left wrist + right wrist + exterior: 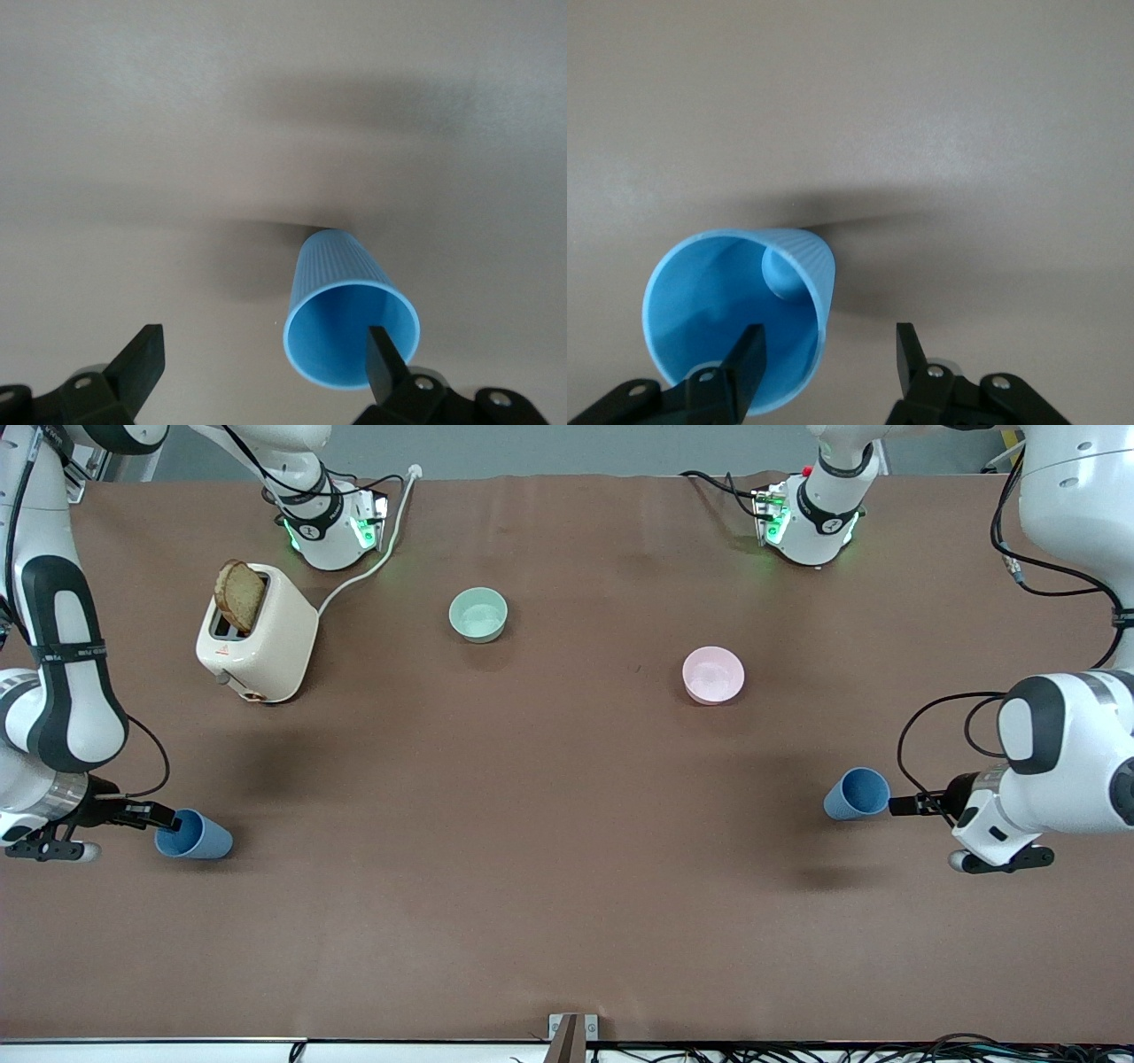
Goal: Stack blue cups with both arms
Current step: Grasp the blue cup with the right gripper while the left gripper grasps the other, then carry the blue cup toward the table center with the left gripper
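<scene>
Stacking has not begun: both blue cups stand upright, well apart at the table's ends. We see our left gripper [266,354] spread wide above and beside one cup, no finger inside yet. Our right gripper [828,354] straddles the other cup's [735,319] wall, jaws not yet clamped.

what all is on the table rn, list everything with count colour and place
blue cups: 2, medium blue, one at the right arm's end, one at the left arm's end
toaster: 1, cream, near the right arm's base
toast: 1, brown, in the toaster's slot
mint bowl: 1, green, mid-table
pink bowl: 1, nearer the camera than the mint bowl
left end effector: black, open, still above its cup
right end effector: black, astride its cup's wall
</scene>
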Available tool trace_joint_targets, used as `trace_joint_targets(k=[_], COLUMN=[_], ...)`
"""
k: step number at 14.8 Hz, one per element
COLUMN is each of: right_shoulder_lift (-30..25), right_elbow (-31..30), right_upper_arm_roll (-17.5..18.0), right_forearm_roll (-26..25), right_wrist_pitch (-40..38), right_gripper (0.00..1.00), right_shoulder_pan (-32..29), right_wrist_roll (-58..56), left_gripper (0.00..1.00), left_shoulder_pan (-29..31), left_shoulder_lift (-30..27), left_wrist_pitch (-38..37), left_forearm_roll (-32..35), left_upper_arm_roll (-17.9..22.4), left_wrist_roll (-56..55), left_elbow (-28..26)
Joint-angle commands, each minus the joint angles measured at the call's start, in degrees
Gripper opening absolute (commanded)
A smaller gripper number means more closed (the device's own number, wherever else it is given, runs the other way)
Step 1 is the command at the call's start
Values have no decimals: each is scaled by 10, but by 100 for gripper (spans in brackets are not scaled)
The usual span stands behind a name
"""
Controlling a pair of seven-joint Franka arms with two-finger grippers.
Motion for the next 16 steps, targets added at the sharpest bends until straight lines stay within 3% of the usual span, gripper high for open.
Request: trace_joint_targets(k=[1,4,10,13,14,16], right_shoulder_lift=[24,25,19,-36,-63,-120], right_elbow=[31,32,38,43,44,43], right_upper_arm_roll=[9,8,8,7,6,7], right_forearm_roll=[12,69,75,69,63,25], right_wrist_pitch=[1,2,-8,-69,-89,-139], right_gripper=[35,13,4,5,4,4], right_shoulder_pan=[-12,-12,-11,-7,-5,-3], right_wrist_roll=[-11,-12,-9,-9,-8,-5], left_gripper=[100,100,100,99,94,74], left_shoulder_pan=[6,6,7,3,3,2], left_shoulder_lift=[-21,-22,-30,-22,-20,-18], left_wrist_pitch=[68,79,80,89,88,88], left_forearm_roll=[4,4,4,6,8,9], left_upper_arm_roll=[-9,-9,-9,-9,-9,-9], left_wrist_roll=[6,5,6,6,6,6], left_elbow=[-70,-91,-119,-118,-118,-118])
